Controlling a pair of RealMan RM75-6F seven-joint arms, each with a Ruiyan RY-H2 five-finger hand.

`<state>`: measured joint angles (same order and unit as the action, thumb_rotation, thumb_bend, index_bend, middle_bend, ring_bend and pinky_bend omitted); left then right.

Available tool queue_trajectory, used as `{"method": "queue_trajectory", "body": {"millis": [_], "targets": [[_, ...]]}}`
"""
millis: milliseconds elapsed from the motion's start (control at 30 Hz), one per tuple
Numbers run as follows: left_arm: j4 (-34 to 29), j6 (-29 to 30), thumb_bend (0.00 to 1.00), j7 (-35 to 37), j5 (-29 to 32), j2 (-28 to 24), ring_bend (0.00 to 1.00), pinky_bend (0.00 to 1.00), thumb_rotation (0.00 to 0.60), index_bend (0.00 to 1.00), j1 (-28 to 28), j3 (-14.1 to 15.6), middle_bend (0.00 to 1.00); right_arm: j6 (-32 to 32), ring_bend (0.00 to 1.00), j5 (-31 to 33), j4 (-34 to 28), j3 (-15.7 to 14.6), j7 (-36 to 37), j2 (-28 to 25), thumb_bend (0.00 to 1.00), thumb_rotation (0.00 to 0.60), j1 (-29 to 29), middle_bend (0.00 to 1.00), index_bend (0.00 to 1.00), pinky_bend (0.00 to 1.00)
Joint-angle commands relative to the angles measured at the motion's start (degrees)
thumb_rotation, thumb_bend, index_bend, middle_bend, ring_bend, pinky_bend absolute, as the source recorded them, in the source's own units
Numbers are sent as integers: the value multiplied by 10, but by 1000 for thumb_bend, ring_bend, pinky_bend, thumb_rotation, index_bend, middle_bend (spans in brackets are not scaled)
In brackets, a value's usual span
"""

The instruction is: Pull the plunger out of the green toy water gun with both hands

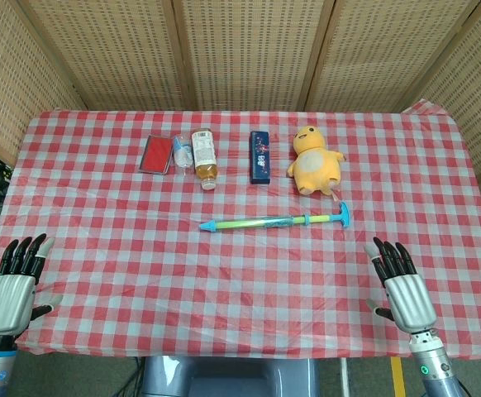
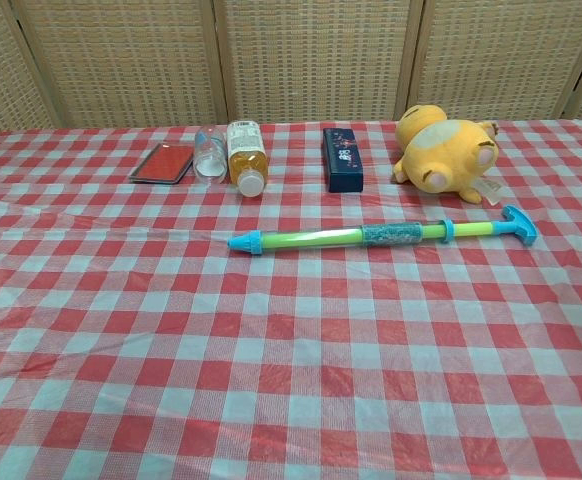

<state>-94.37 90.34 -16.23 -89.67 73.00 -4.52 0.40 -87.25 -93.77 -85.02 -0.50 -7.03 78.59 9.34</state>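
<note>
The green toy water gun (image 1: 261,222) (image 2: 321,238) lies flat across the middle of the red checked table, its blue nozzle to the left. Its plunger rod ends in a blue T-handle (image 1: 344,214) (image 2: 520,223) at the right, partly drawn out. My left hand (image 1: 11,288) hovers open at the table's near left corner, fingers spread, holding nothing. My right hand (image 1: 401,285) is open near the front right edge, well below the handle. Neither hand appears in the chest view.
Along the far side lie a red case (image 1: 156,154), a small clear bottle (image 1: 182,152), a tea bottle (image 1: 204,156), a dark blue box (image 1: 260,155) and a yellow plush toy (image 1: 313,160). Wicker screens stand behind the table.
</note>
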Motion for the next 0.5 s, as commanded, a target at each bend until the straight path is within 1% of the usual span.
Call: {"method": "queue_trajectory", "body": {"millis": [33,200,300,333,367,400,433,467,500], "targets": [[-1,-1,0,-1,1,0,0,0,600,0,1,0,0,1,0,-4,6,1,4,3,71,600,2,0,0,0],[-2,-4,0,-4,2,1,0,0,600,0,1,-3,0,19,0,4,5,13,4,8,73,600,14,0,0,0],[-1,-4,0,-4,4,2,0,0,600,0,1,-6,0,36,0,10,-4,24,-3,5,74,600,27,0,0,0],[-1,-5,0,-3,5,3,0,0,600,0,1,-7,0,43,0,13,-10,32,-9,3,77,600,35,2,0,0],[0,-7,0,-2,9,3,0,0,600,0,1,-9,0,53,12,18,-18,50,-16,3,81,600,50,25,0,0],[0,-7,0,2,15,3,0,0,600,0,1,-13,0,69,45,32,-25,75,-28,3,84,600,70,62,0,0],[1,-6,0,4,19,4,0,0,600,0,1,-17,0,87,88,48,-30,92,-41,4,86,600,85,109,0,0],[2,-5,0,5,22,5,0,0,600,0,1,-20,0,105,159,65,-35,111,-55,5,87,600,102,178,0,11],[3,-4,0,6,23,5,0,0,600,0,2,-22,0,115,212,76,-37,121,-65,5,87,600,111,229,3,31]]}}
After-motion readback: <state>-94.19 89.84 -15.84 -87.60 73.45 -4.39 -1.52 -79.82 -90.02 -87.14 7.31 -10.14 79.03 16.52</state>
